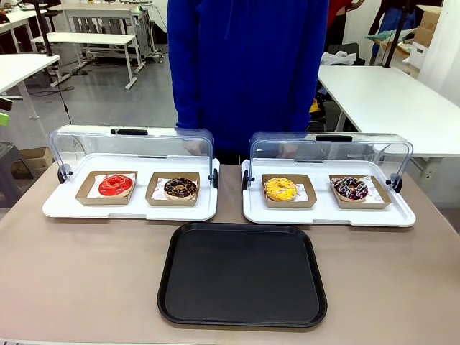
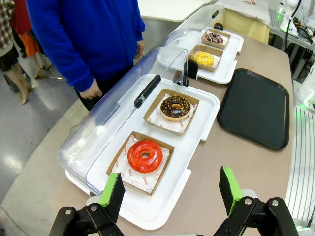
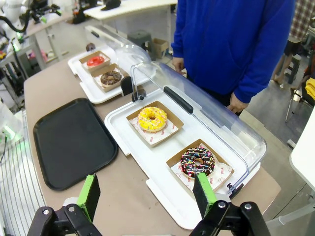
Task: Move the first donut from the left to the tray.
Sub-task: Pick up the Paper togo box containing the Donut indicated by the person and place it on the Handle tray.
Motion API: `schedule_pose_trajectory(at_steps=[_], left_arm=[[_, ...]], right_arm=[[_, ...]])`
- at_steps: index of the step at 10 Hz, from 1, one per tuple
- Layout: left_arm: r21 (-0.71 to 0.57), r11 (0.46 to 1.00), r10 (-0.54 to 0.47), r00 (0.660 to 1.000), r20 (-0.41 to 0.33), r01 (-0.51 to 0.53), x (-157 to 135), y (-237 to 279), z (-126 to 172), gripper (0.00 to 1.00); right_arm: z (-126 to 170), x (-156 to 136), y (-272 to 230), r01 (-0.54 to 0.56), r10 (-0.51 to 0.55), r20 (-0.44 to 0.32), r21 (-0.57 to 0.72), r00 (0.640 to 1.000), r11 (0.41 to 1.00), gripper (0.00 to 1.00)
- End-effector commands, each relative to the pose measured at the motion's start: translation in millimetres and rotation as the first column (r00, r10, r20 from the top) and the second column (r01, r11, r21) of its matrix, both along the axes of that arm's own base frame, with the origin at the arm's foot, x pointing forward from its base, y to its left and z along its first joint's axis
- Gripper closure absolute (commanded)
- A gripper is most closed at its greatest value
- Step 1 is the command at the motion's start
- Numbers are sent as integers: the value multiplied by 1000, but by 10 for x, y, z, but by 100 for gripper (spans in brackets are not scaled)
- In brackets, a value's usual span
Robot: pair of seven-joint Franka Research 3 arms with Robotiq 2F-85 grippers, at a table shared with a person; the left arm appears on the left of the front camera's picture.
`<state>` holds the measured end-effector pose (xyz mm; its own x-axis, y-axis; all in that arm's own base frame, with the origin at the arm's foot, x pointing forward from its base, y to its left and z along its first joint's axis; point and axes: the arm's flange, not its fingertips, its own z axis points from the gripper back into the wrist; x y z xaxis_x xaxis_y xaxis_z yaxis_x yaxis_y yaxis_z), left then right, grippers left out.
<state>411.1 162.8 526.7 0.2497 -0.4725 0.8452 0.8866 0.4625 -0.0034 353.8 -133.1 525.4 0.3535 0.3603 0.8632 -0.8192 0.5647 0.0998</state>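
The first donut from the left [image 1: 116, 185] has glossy red icing and sits in a brown cardboard holder on the left white tray [image 1: 72, 207], whose clear lid is swung up. The left wrist view looks down on this red donut [image 2: 144, 155], with my left gripper [image 2: 171, 189] open above the table's near side, fingers spread wide and nothing between them. The black tray [image 1: 242, 273] lies bare at the table's near middle, also seen as the black tray [image 2: 255, 106] and the black tray [image 3: 69, 141]. My right gripper [image 3: 147, 192] is open on the near side, short of the right white tray [image 3: 147, 169].
A chocolate donut [image 1: 180, 188] sits beside the red one. A yellow donut [image 1: 280, 189] and a sprinkled dark donut [image 1: 350, 189] rest on the right white tray [image 1: 402, 213]. A person in a blue top [image 1: 248, 72] stands at the far edge, hands near the raised lids.
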Motion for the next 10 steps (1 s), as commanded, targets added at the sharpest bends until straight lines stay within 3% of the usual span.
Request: schedule_pose_trajectory(at_steps=[1,10], left_arm=[[-16,1000,-7,1000,7,7,8,-2,2,0],[-16,1000,-7,1000,7,7,8,-2,2,0]], right_arm=[[10,40,1,-10,10,34,15,999,1000,0],[10,40,1,-10,10,34,15,999,1000,0]])
